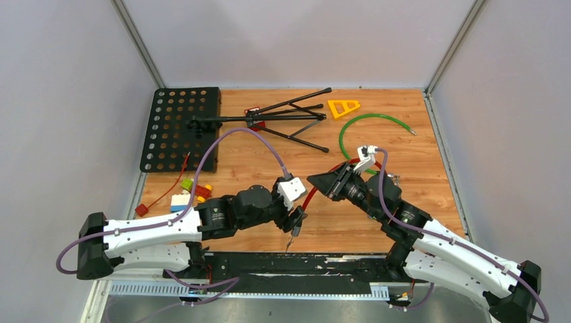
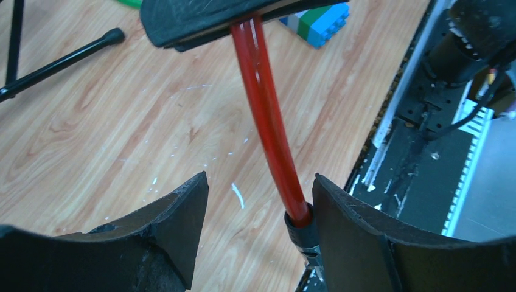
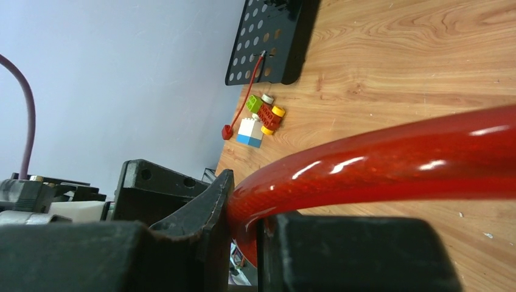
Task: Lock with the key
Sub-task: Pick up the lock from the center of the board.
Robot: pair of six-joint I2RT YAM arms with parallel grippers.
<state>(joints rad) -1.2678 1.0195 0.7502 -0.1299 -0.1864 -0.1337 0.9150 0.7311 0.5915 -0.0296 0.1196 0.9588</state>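
Clamping red cable (image 2: 268, 121): right gripper (image 1: 323, 182); left gripper (image 2: 260, 198) spread around it.

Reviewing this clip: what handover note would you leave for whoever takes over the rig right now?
Left gripper: open, fingers on either side of the red cable just above its black end fitting, not gripping.
Right gripper: shut on the red cable further along, holding it above the table.
The green cable lies at the back right, untouched.
Done: red cable is up and held between the two arms.
Left: a key hangs from the black lock body at the red cable's end, but the locking is not shown done. Lock it with the key.
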